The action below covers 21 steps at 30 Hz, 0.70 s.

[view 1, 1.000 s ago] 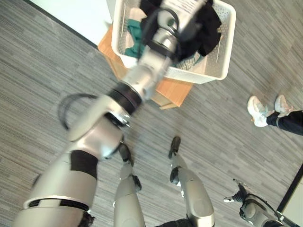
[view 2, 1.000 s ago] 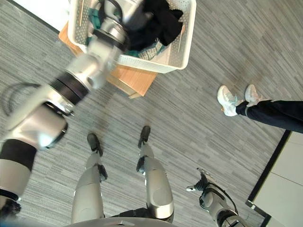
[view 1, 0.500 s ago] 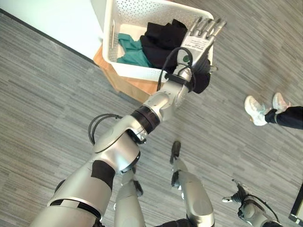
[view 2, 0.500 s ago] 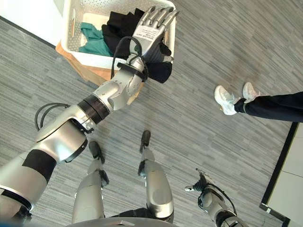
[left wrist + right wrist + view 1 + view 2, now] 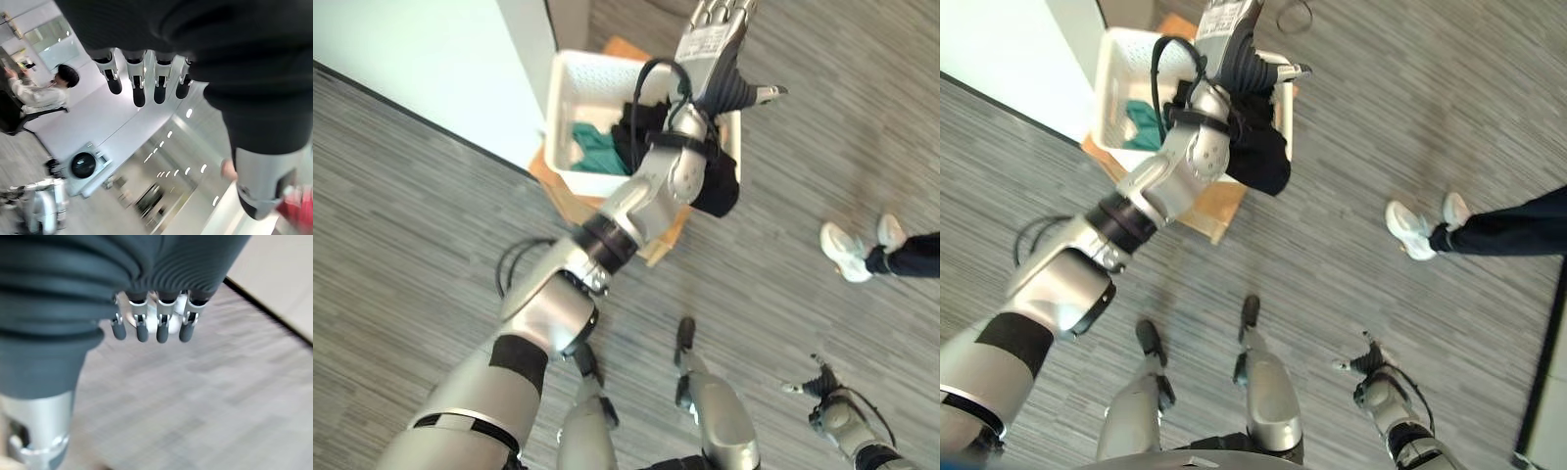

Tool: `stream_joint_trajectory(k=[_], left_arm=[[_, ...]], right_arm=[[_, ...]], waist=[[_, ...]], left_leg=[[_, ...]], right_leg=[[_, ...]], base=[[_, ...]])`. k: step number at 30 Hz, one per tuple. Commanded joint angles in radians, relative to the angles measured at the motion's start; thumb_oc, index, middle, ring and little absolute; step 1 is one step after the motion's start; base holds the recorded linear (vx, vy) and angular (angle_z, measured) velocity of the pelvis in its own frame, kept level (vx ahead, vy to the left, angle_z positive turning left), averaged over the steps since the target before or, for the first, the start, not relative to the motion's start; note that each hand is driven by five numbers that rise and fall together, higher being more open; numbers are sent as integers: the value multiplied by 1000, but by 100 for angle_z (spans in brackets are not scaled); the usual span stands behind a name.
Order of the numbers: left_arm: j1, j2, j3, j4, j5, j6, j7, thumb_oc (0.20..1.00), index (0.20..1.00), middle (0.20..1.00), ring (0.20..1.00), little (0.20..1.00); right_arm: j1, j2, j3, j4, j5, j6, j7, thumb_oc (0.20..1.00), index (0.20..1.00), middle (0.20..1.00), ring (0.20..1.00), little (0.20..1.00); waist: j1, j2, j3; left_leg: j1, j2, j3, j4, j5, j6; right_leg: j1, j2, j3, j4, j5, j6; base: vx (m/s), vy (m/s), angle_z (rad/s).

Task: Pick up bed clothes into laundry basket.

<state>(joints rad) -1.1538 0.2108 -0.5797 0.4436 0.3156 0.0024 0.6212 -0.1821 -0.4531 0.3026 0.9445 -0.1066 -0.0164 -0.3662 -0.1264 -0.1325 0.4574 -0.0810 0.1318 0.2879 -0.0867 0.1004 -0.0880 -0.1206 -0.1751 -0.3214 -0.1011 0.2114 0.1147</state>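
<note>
White wall [image 5: 421, 59] fills the far left, edged by a dark strip where it meets grey wood-grain flooring [image 5: 401, 245]; to its right a white perforated laundry basket [image 5: 570, 98] sits on a low wooden stand [image 5: 570, 201]; inside the basket lie a teal garment [image 5: 594, 157] and, beside it, a black garment [image 5: 628, 137]; part of the black cloth hangs over the basket's right-hand rim, drooping down the outside [image 5: 1263, 162]; the robot's left arm reaches up across the basket, and its left hand [image 5: 713, 39] is raised above the basket's far side, fingers [image 5: 139, 88] straight and spread, thumb [image 5: 766, 92] stretched out sideways, holding nothing; further right, on the floor, a person's white shoes [image 5: 862, 245] and dark trouser legs [image 5: 1508, 227] stand well apart from the basket; at the lower right the robot's right hand [image 5: 1363, 362] hangs low near the floor, its fingers [image 5: 161, 325] relaxed and empty.
</note>
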Motion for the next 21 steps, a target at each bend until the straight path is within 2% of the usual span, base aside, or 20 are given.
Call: stream_joint_trajectory(k=[1, 3, 4, 5, 6, 8, 12, 14, 16, 19, 21], left_arm=[[153, -70, 29, 12, -104, -75, -37, 1000, 1000, 1000, 1000, 1000], [245, -59, 52, -20, -181, -96, -85, 1000, 1000, 1000, 1000, 1000], [342, -42, 76, -59, -230, -105, -141, 1000, 1000, 1000, 1000, 1000], [349, -41, 76, -66, -230, -101, -144, 1000, 1000, 1000, 1000, 1000], [414, -35, 90, -134, -264, -111, -172, 1000, 1000, 1000, 1000, 1000], [445, -23, 94, -166, -272, -113, -190, 1000, 1000, 1000, 1000, 1000], [515, 18, 107, -209, -319, -114, -231, 1000, 1000, 1000, 1000, 1000], [627, 42, 110, -264, -338, -115, -295, 1000, 1000, 1000, 1000, 1000], [783, 105, 121, -387, -336, -129, -369, 1000, 1000, 1000, 1000, 1000], [1065, 167, 213, -489, -419, -158, -441, 1000, 1000, 1000, 1000, 1000], [1192, 174, 265, -518, -468, -170, -456, 1000, 1000, 1000, 1000, 1000]], right_arm=[[-85, -159, -36, -12, 16, 12, -31, 1000, 1000, 1000, 1000, 1000], [-126, -232, -52, -39, 4, 13, -16, 1000, 1000, 1000, 1000, 1000], [-146, -279, -81, -90, -17, 17, 1, 1000, 1000, 1000, 1000, 1000], [-139, -279, -83, -95, -18, 19, 2, 1000, 1000, 1000, 1000, 1000], [-159, -301, -117, -153, -21, 14, -4, 1000, 1000, 1000, 1000, 1000], [-165, -300, -125, -186, -28, 15, -6, 1000, 1000, 1000, 1000, 1000], [-296, -301, -103, -278, -14, -9, -21, 1000, 1000, 1000, 1000, 1000], [-307, -250, -86, -362, -12, -23, -8, 1000, 1000, 1000, 1000, 1000], [-288, -202, -83, -450, -7, -43, 23, 1000, 1000, 1000, 1000, 1000], [-278, -23, -1, -519, -57, -64, 58, 1000, 1000, 1000, 1000, 1000], [-285, 44, 39, -545, -78, -73, 70, 1000, 1000, 1000, 1000, 1000]], waist=[[52, 46, -150], [73, 58, -186], [92, 69, -219], [92, 70, -221], [117, 78, -246], [127, 84, -259], [179, 100, -313], [199, 111, -336], [226, 119, -357], [301, 141, -363], [350, 160, -355]], left_leg=[[8, 57, -19, -1, -64, -43], [29, 56, -27, -1, -65, -46], [47, 55, -34, -1, -65, -49], [49, 56, -35, -1, -66, -49], [59, 54, -49, -1, -67, -52], [65, 54, -63, -1, -65, -54], [79, 55, -97, -1, -54, -61], [90, 62, -110, -1, -48, -63], [99, 67, -116, -1, -44, -63], [115, 79, -132, -1, -28, -63], [112, 77, -150, 6, -3, -58]], right_leg=[[54, -79, -1, 14, -108, 140], [85, -79, -8, 14, -119, 138], [110, -83, -19, 14, -125, 137], [112, -82, -20, 14, -126, 137], [134, -85, -34, 14, -134, 133], [152, -82, -43, 14, -142, 130], [200, -72, -74, 14, -164, 120], [220, -63, -87, 14, -177, 115], [239, -58, -90, 14, -187, 110], [266, -46, -102, 14, -213, 96], [277, -43, -106, 14, -229, 91]], base=[[121, 24, -3], [107, 1, 7], [94, -11, 12], [85, -52, 14], [30, -44, 17], [44, -39, 23], [54, -66, 32], [29, -79, 20], [41, -71, 15], [-1, -59, 7], [-52, -19, 25]])
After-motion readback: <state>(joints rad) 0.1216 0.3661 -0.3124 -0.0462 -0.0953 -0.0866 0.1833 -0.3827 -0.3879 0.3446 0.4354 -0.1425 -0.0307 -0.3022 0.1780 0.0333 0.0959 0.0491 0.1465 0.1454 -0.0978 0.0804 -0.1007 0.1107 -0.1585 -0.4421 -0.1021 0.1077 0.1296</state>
